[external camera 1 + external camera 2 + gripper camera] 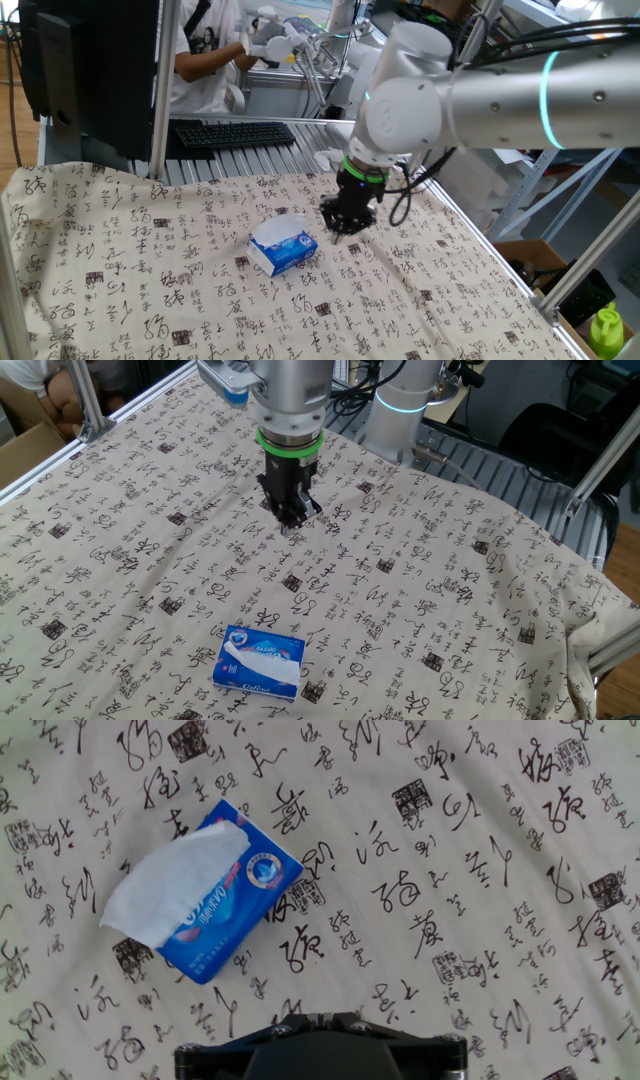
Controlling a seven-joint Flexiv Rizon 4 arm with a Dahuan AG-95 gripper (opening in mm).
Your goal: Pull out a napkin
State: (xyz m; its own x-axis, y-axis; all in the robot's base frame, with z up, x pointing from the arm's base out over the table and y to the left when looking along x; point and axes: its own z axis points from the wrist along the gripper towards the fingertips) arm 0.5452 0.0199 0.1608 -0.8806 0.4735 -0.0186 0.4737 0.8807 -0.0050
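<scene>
Both fingers (291,520) are pressed together, empty; I see my arm pointing straight down, beside the napkin (172,885).

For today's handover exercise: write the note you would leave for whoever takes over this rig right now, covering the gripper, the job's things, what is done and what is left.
Gripper: shut, holding nothing, pointing down over the patterned cloth, off to one side of the pack.
Tissue pack: lies flat on the cloth, apart from the gripper.
Napkin: white sheet sticking out of the pack's top, one end still in the pack.
Done: nothing yet; napkin not gripped.
Left: open the gripper, move over the napkin, pinch its free end, pull it clear.
</scene>
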